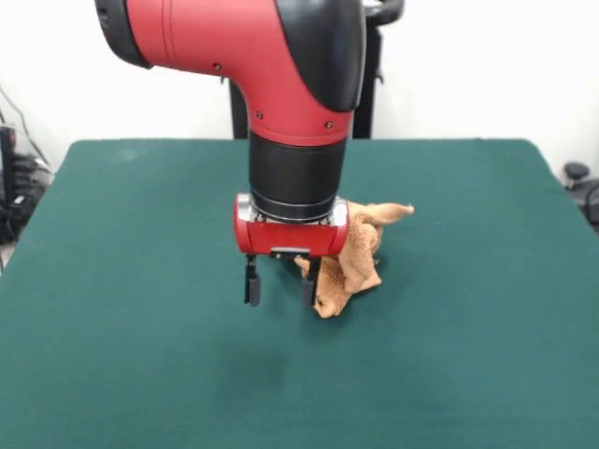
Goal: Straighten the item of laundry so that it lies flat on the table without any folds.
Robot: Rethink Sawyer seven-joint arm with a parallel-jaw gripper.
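Light-orange terry towel (pixel 351 257) lies crumpled on the dark green felt table (pixel 468 327); flattening remains. Tool (pixel 279 283) open, apparently empty.

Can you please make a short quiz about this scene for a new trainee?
1. True or false: the towel lies flat on the table.
2. The gripper is: A) shut on the towel; B) open, fingers pointing down, nothing between them; C) out of view.
3. On which side of the gripper, in the front view, does the towel sit?

Key:
1. False: it is crumpled in a heap.
2. B.
3. The picture's right, partly behind the gripper.
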